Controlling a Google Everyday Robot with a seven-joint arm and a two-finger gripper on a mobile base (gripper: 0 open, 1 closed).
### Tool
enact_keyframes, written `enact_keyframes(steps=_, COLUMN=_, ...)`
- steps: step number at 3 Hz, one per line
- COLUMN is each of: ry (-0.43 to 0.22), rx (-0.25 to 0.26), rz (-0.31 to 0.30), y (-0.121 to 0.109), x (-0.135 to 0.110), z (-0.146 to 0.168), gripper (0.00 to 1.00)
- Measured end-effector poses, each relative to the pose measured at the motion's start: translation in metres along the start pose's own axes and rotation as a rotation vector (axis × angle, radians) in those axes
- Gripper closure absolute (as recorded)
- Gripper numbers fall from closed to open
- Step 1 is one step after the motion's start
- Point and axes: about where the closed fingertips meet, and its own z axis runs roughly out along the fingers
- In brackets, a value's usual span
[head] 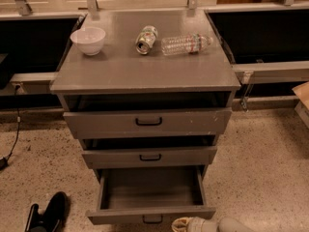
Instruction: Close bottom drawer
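Grey bottom drawer (150,195) just behind gripper (185,224)

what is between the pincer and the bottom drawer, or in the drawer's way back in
Nothing visible. The pincer sits at the view's bottom edge, right by the front panel of the open bottom drawer; nothing shows inside the drawer.

**Bottom drawer (150,215) juts forward, gripper (186,224) before it**

On the cabinet's surface (145,74) a bowl (88,40) sits at the left rear, a can (146,39) lies in the middle, and a bottle (186,44) lies just right of it. Below come the top drawer (147,123), the middle drawer (149,157) and the bottom drawer, which stands farthest forward. The gripper is just before its front, right of the handle (152,219). A shoe (48,215) lies on the floor to the left
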Motion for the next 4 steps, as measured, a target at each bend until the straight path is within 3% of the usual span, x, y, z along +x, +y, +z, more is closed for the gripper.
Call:
enact_keyframes(steps=2, ry=0.027, rx=0.079, rz=0.006, y=0.006, x=0.043, z=0.043, gripper=1.00)
enact_keyframes(steps=4, ry=0.000, rx=0.195, rz=0.017, y=-0.026, x=0.061, z=0.051, gripper=1.00)
